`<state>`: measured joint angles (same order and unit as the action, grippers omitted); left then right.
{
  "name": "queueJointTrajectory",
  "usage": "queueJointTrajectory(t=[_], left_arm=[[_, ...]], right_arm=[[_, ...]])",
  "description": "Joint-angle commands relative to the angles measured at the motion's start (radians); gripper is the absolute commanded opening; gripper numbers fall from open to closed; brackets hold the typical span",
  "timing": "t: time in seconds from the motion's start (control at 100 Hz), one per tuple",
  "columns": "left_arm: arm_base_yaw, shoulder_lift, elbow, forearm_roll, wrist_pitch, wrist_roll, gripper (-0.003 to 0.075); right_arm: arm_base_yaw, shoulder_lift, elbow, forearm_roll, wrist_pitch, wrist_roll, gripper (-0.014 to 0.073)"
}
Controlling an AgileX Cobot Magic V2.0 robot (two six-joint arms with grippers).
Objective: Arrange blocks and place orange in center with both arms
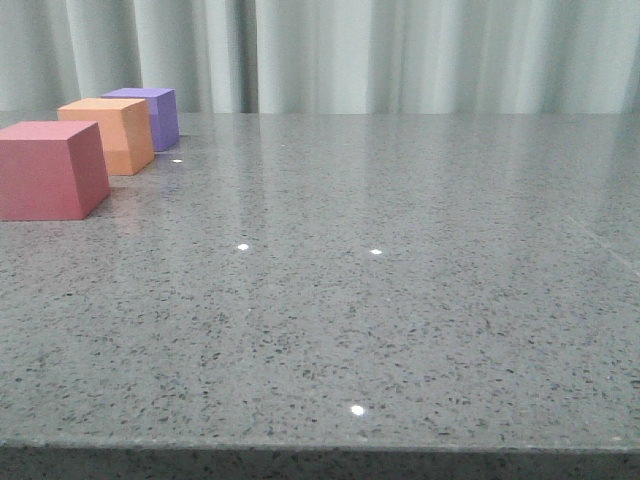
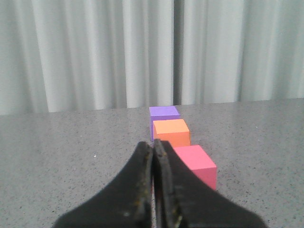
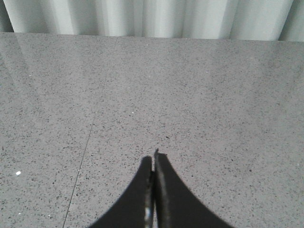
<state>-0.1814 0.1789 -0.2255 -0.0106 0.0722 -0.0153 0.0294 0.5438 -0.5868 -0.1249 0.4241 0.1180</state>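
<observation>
Three cubes stand in a row at the table's far left in the front view: the red-pink cube [image 1: 52,168] nearest, the orange cube [image 1: 108,134] in the middle, the purple cube [image 1: 146,115] farthest. No gripper shows in the front view. In the left wrist view my left gripper [image 2: 153,144] is shut and empty, just short of the red-pink cube [image 2: 195,164], with the orange cube [image 2: 171,131] and purple cube [image 2: 164,114] behind it. In the right wrist view my right gripper [image 3: 154,158] is shut and empty over bare table.
The grey speckled table [image 1: 380,290] runs to a pale curtain [image 1: 400,50] at the back. Its front edge [image 1: 320,445] lies close to the camera. A thin seam [image 3: 85,152] crosses the table surface in the right wrist view.
</observation>
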Motion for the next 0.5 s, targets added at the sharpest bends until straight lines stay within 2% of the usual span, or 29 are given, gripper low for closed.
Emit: queueJointTrajectory(t=[0.0,0.19,0.49], left_arm=[[0.024,-0.023,0.005,0.043,-0.081,-0.053,-0.002],[0.105,-0.107,0.101,0.043,-0.081,-0.057,-0.002],[0.109,-0.219,0.241,0.053,-0.103,-0.104,-0.002]], right_arm=[[-0.006,0.002,-0.024,-0.018,-0.076,-0.009,-0.0069],[-0.006,0.002,-0.024,-0.018,-0.076,-0.009,-0.0069],[-0.006,0.002,-0.024,-0.018,-0.076,-0.009,-0.0069]])
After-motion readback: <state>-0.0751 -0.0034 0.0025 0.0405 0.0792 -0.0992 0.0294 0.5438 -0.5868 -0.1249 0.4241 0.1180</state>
